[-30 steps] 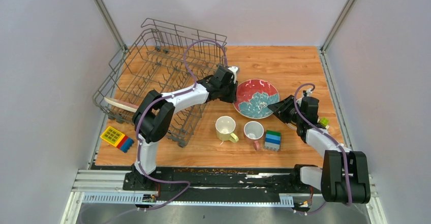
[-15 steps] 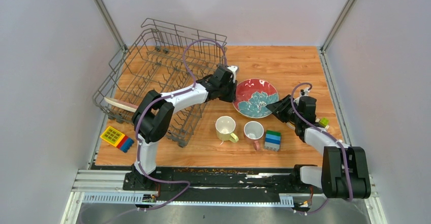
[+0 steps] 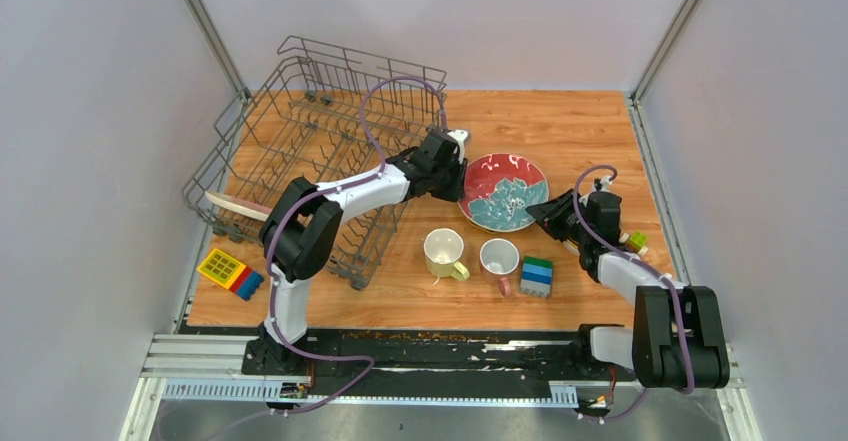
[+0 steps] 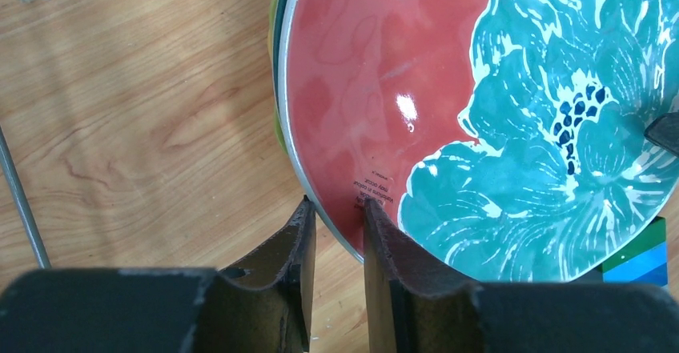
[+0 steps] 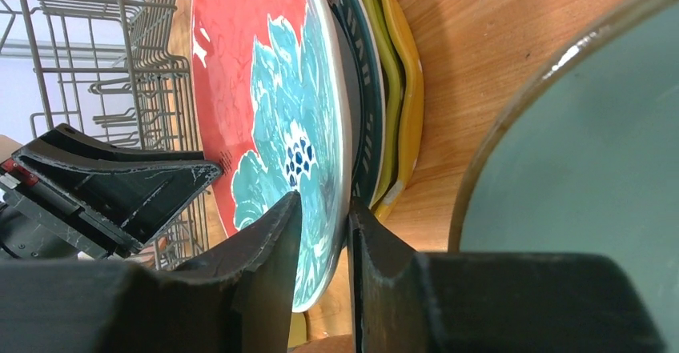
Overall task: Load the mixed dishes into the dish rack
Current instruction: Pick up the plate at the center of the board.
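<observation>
A red plate with a teal flower [image 3: 503, 191] lies at the table's middle, on top of a patterned-rim plate [image 5: 364, 89] and a scalloped yellow plate [image 5: 404, 89]. My left gripper [image 4: 336, 209] is shut on its left rim, one finger above and one below. From the right, my right gripper [image 5: 323, 201] is shut on the opposite rim, and that side stands off the stack. The grey wire dish rack [image 3: 300, 141] stands at the back left with a white-pink plate [image 3: 235, 206] in it. A pale yellow mug [image 3: 443, 251] and a white pink-handled mug [image 3: 499, 257] stand in front.
Stacked green-blue toy blocks [image 3: 536, 275] sit right of the mugs. A yellow toy block [image 3: 228, 271] lies near the rack's front left corner. A pale green bowl [image 5: 592, 145] is close beside my right gripper. Grey walls enclose the table.
My right gripper has edged left toward the plate and its fingers have narrowed onto the rim. The left arm has stayed still on the opposite rim.
</observation>
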`<move>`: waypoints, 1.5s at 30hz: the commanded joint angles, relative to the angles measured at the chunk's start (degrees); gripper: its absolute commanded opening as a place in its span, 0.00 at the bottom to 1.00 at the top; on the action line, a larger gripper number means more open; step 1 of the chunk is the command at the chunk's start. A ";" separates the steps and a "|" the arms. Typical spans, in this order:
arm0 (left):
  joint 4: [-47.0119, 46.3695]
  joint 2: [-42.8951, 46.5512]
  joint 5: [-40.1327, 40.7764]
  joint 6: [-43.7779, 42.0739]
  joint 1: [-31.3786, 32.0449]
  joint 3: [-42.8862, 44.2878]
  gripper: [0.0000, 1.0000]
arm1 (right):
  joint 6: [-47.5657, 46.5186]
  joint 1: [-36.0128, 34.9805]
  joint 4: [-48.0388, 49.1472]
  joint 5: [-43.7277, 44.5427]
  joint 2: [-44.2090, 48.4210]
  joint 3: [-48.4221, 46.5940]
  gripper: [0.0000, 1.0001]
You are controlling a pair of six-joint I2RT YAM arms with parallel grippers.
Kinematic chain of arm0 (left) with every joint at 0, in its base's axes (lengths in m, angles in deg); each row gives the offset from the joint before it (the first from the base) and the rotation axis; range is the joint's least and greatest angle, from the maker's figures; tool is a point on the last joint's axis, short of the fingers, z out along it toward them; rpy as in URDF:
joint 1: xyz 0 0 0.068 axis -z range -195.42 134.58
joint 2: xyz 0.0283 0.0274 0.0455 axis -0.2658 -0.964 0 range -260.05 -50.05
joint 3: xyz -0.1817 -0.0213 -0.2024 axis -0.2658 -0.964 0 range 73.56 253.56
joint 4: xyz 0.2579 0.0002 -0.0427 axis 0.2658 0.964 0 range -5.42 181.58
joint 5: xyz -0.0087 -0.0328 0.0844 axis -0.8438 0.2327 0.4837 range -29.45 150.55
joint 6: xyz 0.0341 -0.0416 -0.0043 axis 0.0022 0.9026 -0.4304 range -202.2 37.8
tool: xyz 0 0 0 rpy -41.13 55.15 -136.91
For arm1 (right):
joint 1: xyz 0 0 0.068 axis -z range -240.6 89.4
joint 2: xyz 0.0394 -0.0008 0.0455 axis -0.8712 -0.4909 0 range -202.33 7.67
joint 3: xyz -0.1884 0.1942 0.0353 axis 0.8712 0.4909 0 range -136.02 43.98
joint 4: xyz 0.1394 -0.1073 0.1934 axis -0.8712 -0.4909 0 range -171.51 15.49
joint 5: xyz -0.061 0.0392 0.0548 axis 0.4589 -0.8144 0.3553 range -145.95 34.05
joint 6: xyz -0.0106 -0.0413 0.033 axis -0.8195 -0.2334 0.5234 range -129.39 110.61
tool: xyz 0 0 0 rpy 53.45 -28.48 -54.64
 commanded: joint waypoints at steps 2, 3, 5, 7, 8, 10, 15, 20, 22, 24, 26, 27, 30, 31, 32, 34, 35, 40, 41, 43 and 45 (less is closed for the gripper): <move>-7.24 3.38 -13.46 -0.51 4.74 2.27 0.34 | 4.49 -3.99 10.01 -7.14 4.09 -1.33 0.03; -7.16 3.38 -13.18 -0.54 4.74 2.27 0.34 | 4.51 -4.00 9.52 -6.59 4.72 -1.21 0.00; -7.14 3.43 -12.63 -0.41 4.74 2.15 0.39 | 4.44 -3.94 8.60 -5.56 5.91 -1.10 0.00; -7.07 3.47 -12.04 -0.31 4.70 2.07 0.46 | 4.56 -3.91 7.57 -4.74 6.71 -1.01 0.00; -7.01 3.58 -11.77 -0.28 4.73 2.00 0.51 | 4.69 -3.97 7.28 -4.50 7.01 -0.96 0.00; -7.11 3.83 -11.21 -0.14 4.74 1.81 0.56 | 4.70 -3.98 5.74 -4.35 7.03 -1.49 0.00; -7.96 4.58 -8.82 0.99 4.66 0.44 0.66 | 5.86 -3.92 4.02 -5.46 5.58 -2.51 0.00; -11.40 5.16 -7.09 5.46 4.13 -2.49 0.71 | 8.33 -3.88 4.41 -7.35 3.56 -2.89 0.00; -14.59 5.33 -7.78 7.90 3.47 -4.34 0.73 | 8.95 -3.85 5.98 -8.21 2.98 -2.37 0.00; -17.74 5.63 -8.58 11.18 2.64 -6.39 0.75 | 9.42 -3.82 7.29 -8.55 2.93 -1.80 0.00; -20.81 5.99 -9.50 12.84 1.75 -8.41 0.75 | 9.48 -3.83 7.87 -8.43 3.22 -1.44 0.00; -21.83 6.05 -9.58 13.06 1.45 -8.82 0.76 | 9.36 -3.81 7.85 -8.46 3.27 -1.44 0.00; -22.23 6.04 -9.99 13.09 1.26 -9.11 0.75 | 8.88 -3.87 8.01 -9.60 2.65 -1.87 0.00; -22.25 5.90 -10.14 13.14 1.30 -8.95 0.75 | 8.80 -3.90 8.34 -10.43 1.98 -2.20 0.00; -22.27 5.53 -10.35 13.49 1.35 -8.73 0.75 | 9.17 -3.87 8.67 -11.30 1.24 -2.63 0.00; -22.75 5.00 -10.30 14.10 1.24 -8.68 0.75 | 11.30 -3.92 11.66 -13.09 -0.98 -2.68 0.00; -23.30 4.84 -10.20 14.39 1.25 -8.70 0.73 | 12.40 -4.01 12.95 -13.67 -1.83 -2.59 0.00; -24.82 4.83 -9.44 15.86 1.29 -9.01 0.67 | 11.68 -4.01 9.95 -12.32 -4.08 -4.17 0.00; -25.31 4.91 -9.42 15.98 1.30 -9.14 0.65 | 11.36 -4.01 9.56 -12.46 -4.32 -4.55 0.00; -26.39 4.96 -9.59 16.45 1.31 -9.59 0.59 | 10.67 -4.07 9.30 -13.17 -4.98 -5.39 0.00; -27.22 4.78 -9.92 16.77 1.31 -9.76 0.53 | 10.22 -4.14 9.04 -13.62 -5.61 -6.03 0.00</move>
